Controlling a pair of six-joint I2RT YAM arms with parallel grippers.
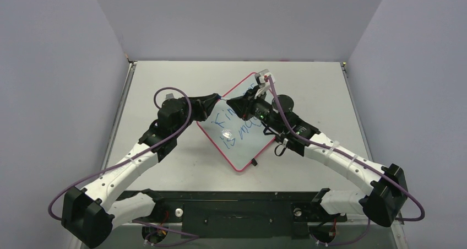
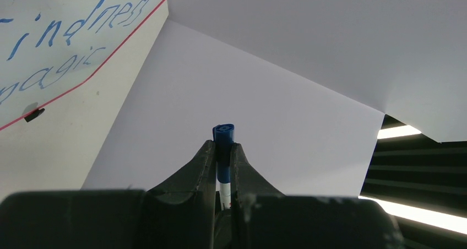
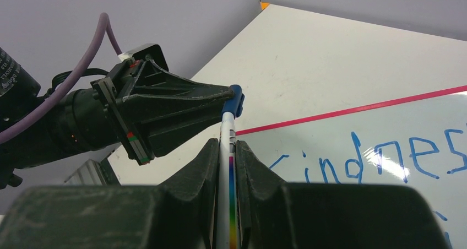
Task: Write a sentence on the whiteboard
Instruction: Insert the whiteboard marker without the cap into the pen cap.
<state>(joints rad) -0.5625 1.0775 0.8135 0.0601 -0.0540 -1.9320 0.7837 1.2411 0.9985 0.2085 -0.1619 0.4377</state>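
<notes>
1. Black mounting rail (image 1: 237, 213), at the table's near edge, carrying both arm bases. The white-shelled left arm (image 1: 126, 166) and right arm (image 1: 341, 161) reach inward and meet over mid-table.
2. Purple cable (image 1: 184, 119), one looped along each arm.
3. Left gripper (image 2: 223, 149): fingers clenched on the blue cap (image 3: 237, 99). The cap's end pokes out just past the fingertips.
4. Right gripper (image 3: 227, 145): fingers clamped on the marker (image 3: 227, 130). Its white barrel has a rainbow stripe and runs up from between the fingers to the cap.
5. Marker, further: one item, held at both ends, with the two grippers almost tip to tip. It is raised off the table near the board's far-left rim. Whether the cap is fully seated on the barrel cannot be told.
6. Whiteboard (image 1: 250, 147): flat on the table at mid-table, turned cornerwise, with a thin red rim and one corner pointing toward the arm bases. The right arm's wrist covers its far-right part.
7. Sentence (image 3: 359, 161): blue handwriting in two lines. The left wrist view shows "indness" above "agic".
8. Black clip (image 1: 254, 162), small, on the board's near-right edge.
9. Table (image 1: 165, 84), pale grey, enclosed by plain lilac-grey walls (image 1: 231, 17).
</notes>
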